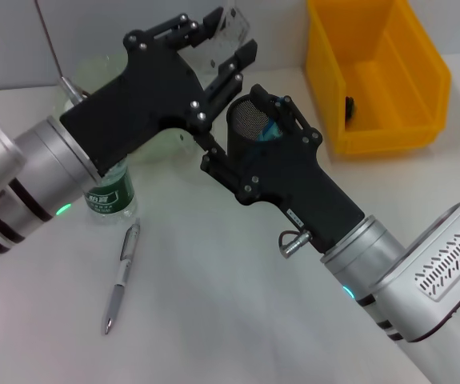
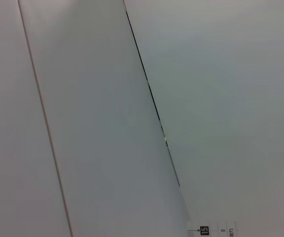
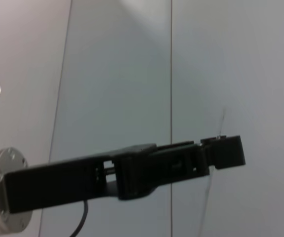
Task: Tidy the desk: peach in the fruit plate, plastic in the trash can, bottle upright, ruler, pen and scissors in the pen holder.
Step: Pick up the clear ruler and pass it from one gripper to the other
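We see a bright yellow bin [image 1: 378, 76], a black mesh pen holder [image 1: 250, 120] with something blue inside, and a clear ruler [image 1: 226, 32] marked with black numbers. The bottle [image 1: 111, 194] wears a green label with white lettering. The pen [image 1: 122, 276] shows silver on the white desk [image 1: 214, 320].

Three cameras, one desk, little overlap.
My head camera looks down closely over the pen holder [image 1: 254, 120]; both wrist cameras face the wall behind it, my right one catching my left gripper [image 3: 225, 150].
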Robot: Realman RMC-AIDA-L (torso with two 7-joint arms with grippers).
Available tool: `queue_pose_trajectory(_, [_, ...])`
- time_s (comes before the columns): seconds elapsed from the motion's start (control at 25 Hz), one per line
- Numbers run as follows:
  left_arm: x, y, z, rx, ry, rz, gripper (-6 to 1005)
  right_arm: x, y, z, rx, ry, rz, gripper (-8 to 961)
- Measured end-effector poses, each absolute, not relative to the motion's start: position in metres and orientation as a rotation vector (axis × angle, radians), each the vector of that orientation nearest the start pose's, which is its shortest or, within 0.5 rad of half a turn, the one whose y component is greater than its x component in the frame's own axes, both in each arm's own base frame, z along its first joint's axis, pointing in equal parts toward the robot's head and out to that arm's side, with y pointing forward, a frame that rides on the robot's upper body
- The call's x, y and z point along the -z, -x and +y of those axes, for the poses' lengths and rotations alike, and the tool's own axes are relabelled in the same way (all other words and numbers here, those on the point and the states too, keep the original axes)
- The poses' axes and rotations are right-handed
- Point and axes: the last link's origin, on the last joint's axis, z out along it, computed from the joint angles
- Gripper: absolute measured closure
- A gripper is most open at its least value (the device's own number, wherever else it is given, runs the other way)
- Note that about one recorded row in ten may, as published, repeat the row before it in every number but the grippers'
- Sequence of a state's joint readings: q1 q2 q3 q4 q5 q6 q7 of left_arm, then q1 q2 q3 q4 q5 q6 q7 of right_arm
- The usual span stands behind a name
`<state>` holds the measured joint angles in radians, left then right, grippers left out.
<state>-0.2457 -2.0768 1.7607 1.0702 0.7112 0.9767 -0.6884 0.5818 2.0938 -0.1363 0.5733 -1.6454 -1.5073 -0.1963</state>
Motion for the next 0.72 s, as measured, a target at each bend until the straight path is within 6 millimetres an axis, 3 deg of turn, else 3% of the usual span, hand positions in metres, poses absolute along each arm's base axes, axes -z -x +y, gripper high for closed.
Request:
queue_pose_trajectory(0.52, [0.0386, 0.1407, 0.3197, 1.067, 2.270, 0.091, 514, 0.1043, -0.1798, 0.2705, -1.142, 1.903, 0.254, 151])
queue_pose_trajectory(0.72, [0.0383, 0.1413, 0.3203, 1.072, 2.269, 0.086, 509, 0.1053, -0.1793, 0.2726, -1.147, 1.904, 0.287, 347])
